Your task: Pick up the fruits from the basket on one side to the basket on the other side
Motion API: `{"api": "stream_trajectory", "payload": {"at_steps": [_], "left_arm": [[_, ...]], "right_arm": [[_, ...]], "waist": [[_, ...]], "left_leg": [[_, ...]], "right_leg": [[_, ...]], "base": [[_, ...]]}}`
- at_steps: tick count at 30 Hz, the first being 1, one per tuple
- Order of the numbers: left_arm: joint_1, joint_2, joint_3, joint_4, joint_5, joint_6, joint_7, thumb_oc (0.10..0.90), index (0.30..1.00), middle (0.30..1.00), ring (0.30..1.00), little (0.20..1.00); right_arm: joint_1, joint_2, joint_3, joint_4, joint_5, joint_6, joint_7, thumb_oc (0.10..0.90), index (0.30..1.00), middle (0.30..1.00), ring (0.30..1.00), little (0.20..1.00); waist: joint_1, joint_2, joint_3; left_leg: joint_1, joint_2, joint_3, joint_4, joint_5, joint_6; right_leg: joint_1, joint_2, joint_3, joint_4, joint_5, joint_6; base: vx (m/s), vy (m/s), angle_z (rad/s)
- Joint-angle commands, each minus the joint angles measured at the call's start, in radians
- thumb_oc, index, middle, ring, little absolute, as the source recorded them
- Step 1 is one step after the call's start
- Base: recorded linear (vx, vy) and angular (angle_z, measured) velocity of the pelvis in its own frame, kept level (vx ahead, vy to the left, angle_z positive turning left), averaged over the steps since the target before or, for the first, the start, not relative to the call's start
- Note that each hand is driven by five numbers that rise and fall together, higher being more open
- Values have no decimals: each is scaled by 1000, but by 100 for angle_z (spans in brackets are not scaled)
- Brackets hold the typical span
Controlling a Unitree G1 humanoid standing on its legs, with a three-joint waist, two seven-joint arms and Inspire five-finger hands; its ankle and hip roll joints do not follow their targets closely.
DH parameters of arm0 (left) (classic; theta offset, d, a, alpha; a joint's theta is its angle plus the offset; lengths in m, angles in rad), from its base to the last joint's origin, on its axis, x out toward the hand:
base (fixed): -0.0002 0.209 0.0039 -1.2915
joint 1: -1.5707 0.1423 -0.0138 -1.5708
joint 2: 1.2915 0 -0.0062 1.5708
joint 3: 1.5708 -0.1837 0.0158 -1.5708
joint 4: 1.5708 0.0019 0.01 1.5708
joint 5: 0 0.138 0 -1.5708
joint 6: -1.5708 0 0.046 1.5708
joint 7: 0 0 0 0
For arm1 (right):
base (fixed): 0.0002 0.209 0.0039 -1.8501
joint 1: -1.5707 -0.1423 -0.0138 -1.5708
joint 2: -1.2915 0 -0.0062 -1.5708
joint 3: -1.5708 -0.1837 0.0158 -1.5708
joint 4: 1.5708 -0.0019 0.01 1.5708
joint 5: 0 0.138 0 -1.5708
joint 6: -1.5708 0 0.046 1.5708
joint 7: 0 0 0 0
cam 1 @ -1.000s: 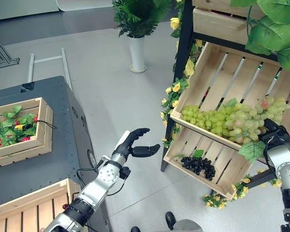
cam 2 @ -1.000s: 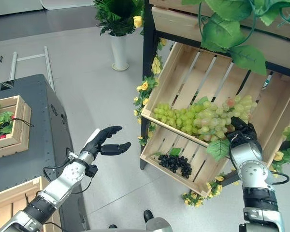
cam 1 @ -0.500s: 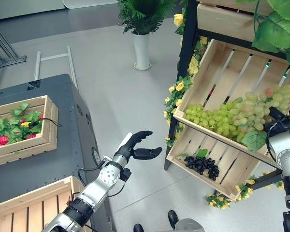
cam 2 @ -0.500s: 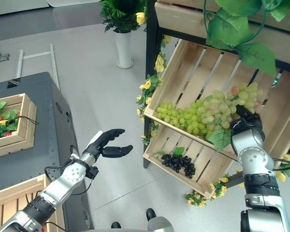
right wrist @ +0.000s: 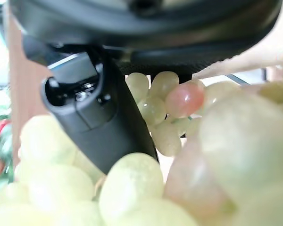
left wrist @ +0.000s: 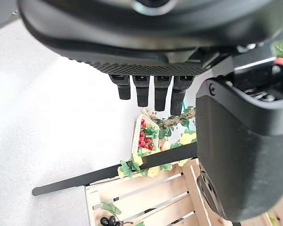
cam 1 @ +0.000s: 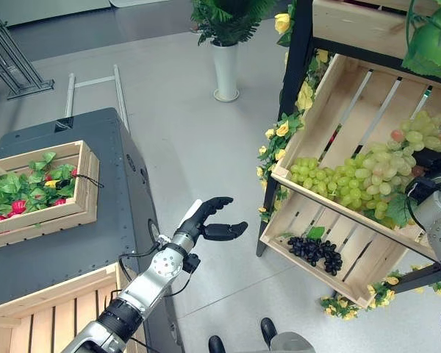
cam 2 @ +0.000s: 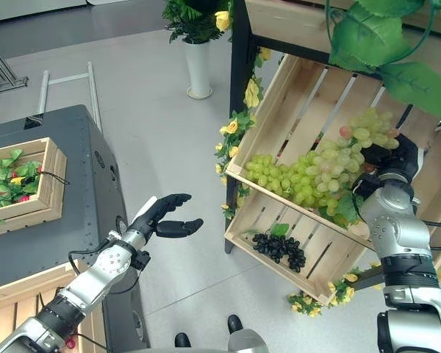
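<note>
Green grape bunch (cam 2: 331,162) is raised at one end: the far end, with one pinkish grape, is held up by the right hand (cam 2: 393,158); the rest trails down to the front lip of the upper shelf crate (cam 2: 294,88). Long axis runs diagonally, from low near the crate's front-left corner up toward the hand at the crate's right side. A leaf hangs under the bunch beside the hand.

Right wrist view: grapes (right wrist: 151,141) are pressed against the palm, with the thumb (right wrist: 94,117) lying across them. The right hand is judged clamped on the bunch, though the fingers themselves are hidden behind the fruit.

Progress: early or late can't be told. The bunch is grasped and partly held up, with the rest lying in the crate; whether anything has been carried across yet can't be seen. A dark grape bunch (cam 1: 314,251) lies untouched in the lower shelf crate (cam 1: 353,268).

Left to do: bunch to be laid down fully and let go. The likely target is the upper shelf crate, where the bunch already rests, but this cannot be confirmed. The other crate (cam 1: 81,198), on the dark cabinet (cam 1: 95,243), is already filled with leaves and small red fruits.

Left hand (cam 1: 206,220) is held out in mid-air between cabinet and shelf, fingers straight and spread from the thumb, nothing held.

A potted plant (cam 1: 224,44) stands on the floor further back, out of the way.
</note>
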Motion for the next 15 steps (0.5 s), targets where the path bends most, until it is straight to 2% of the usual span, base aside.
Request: {"api": "stream_trajectory", "payload": {"at_steps": [1, 5, 8, 12, 15], "left_arm": [[-140, 12, -9, -25, 3, -99, 23, 800, 900, 900, 900, 900], [-135, 14, 7, -41, 6, -88, 12, 800, 900, 900, 900, 900], [-131, 13, 16, -46, 12, -83, 4, 800, 900, 900, 900, 900], [-122, 18, 28, -54, 23, -82, -9, 800, 900, 900, 900, 900], [-113, 32, 36, -70, 22, -76, -17, 800, 900, 900, 900, 900]], "right_arm": [[-129, -122, 4, -71, -227, -75, 90, 400, 300, 300, 300, 300], [-98, -158, 16, -83, -393, -53, 176, 400, 300, 300, 300, 300], [-73, -190, 28, -81, -521, -63, 238, 400, 300, 300, 300, 300], [-41, -269, 65, -69, -722, -88, 326, 400, 300, 300, 300, 300], [-14, -324, 91, -58, -837, -80, 373, 400, 300, 300, 300, 300]], "waist": [[42, -49, -78], [39, -50, -78], [38, -53, -78], [37, -61, -82], [36, -66, -85]], "left_leg": [[32, 1, -78, 9, -121, -16], [33, 1, -78, 9, -120, -17], [31, 2, -77, 9, -119, -17], [25, 3, -72, 9, -118, -18], [23, 4, -68, 9, -117, -18]], "right_leg": [[-1, 29, -52, 34, -27, 7], [-1, 28, -55, 33, -27, 9], [-2, 26, -56, 34, -27, 11], [-7, 27, -57, 32, -24, 15], [-10, 27, -57, 33, -23, 18]], "base": [[0, 0, 0], [0, 0, 0], [0, 0, 0], [0, 0, 0], [0, 0, 0]]}}
